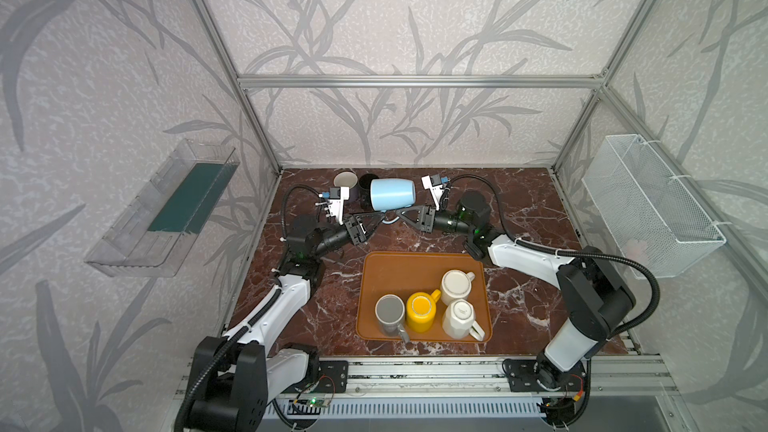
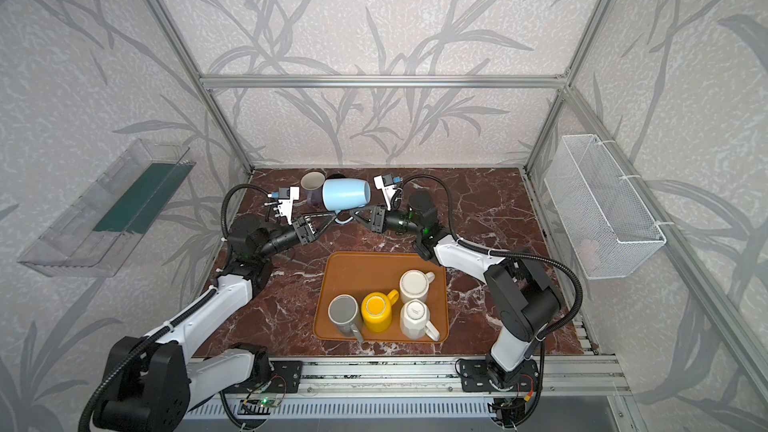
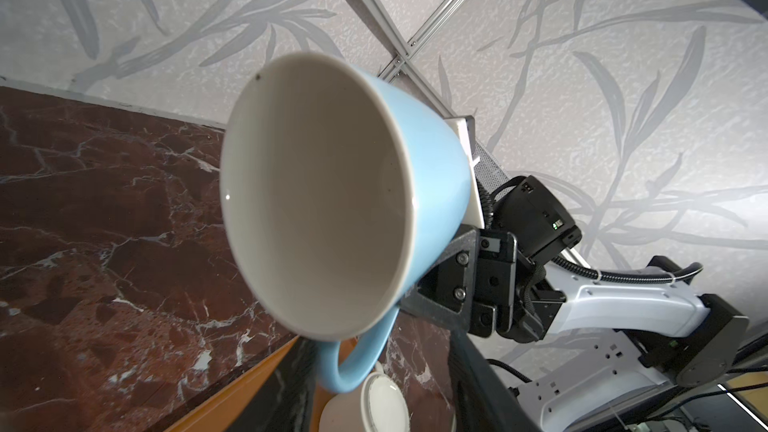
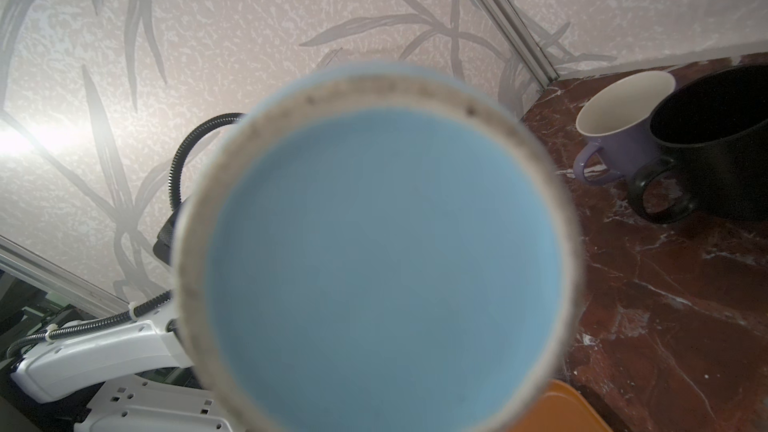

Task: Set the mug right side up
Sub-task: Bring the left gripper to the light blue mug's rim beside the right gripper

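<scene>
Marble tabletop up back: blue mug hangs sideways in the air (mouth facing the left arm). Right gripper is clamped on its handle, while left gripper sits with jaws apart around it.

Left claw parted, right claw clamped

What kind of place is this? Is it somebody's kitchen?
Probably not a kitchen, more likely a robot practice booth: a metal frame holding wallpapered panels, two robot arms mounted in front, and mugs on a tray.
</scene>
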